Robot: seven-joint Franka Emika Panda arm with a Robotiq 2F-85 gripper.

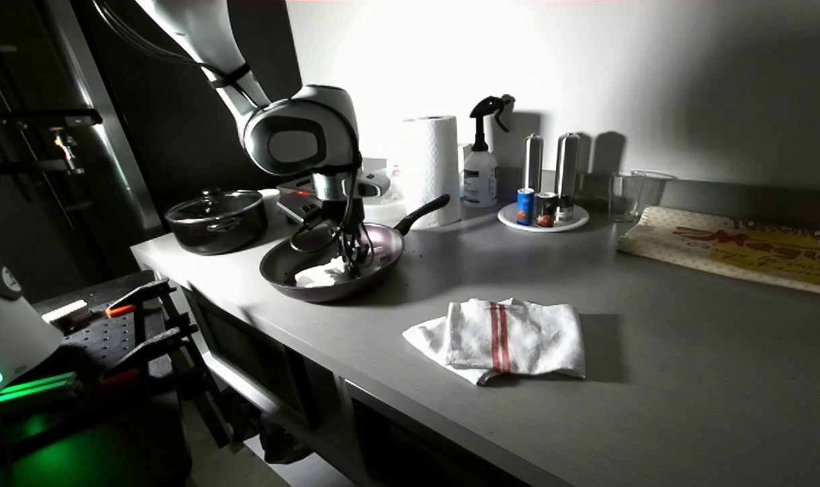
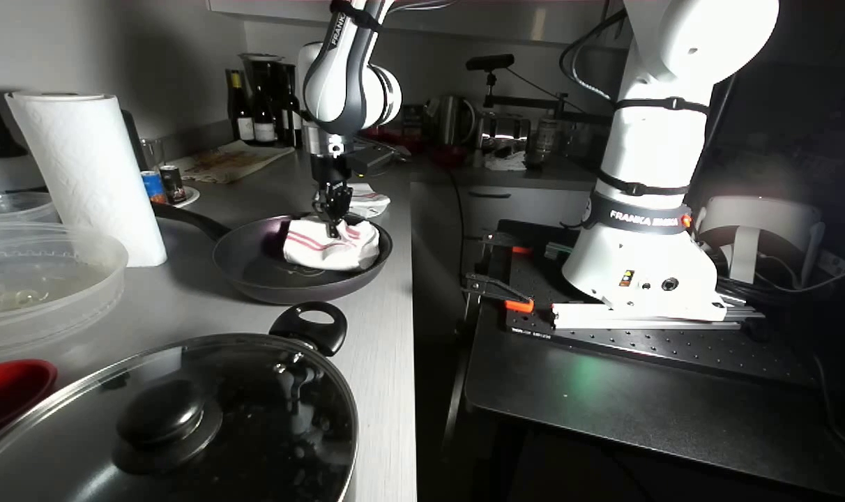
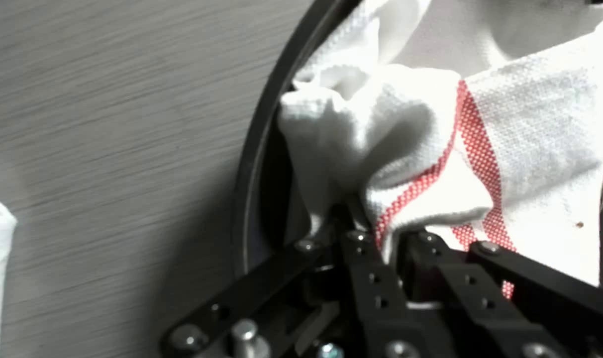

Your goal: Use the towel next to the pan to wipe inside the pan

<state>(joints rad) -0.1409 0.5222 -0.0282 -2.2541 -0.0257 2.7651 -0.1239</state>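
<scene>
The end effector (image 3: 388, 241) grasps a raised fold of the towel (image 2: 328, 256), which lies bunched inside the pan (image 2: 255, 261). Expect light, soft, limp handling; hold gathered layers near the towel's middle. Bare pan floor lies toward the handle (image 1: 423, 211); direct strokes there. Caution: the rim (image 3: 251, 164) is near the end effector, and the pan stands near the tabletop (image 2: 386, 411) edge.

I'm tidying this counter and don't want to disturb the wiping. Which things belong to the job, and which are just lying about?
Part of the job:
gripper
striped towel pinched in it
frying pan it lies in

Just lying about:
folded towel
lidded pot
paper towel roll
spray bottle
white plate
drinking glass
</scene>
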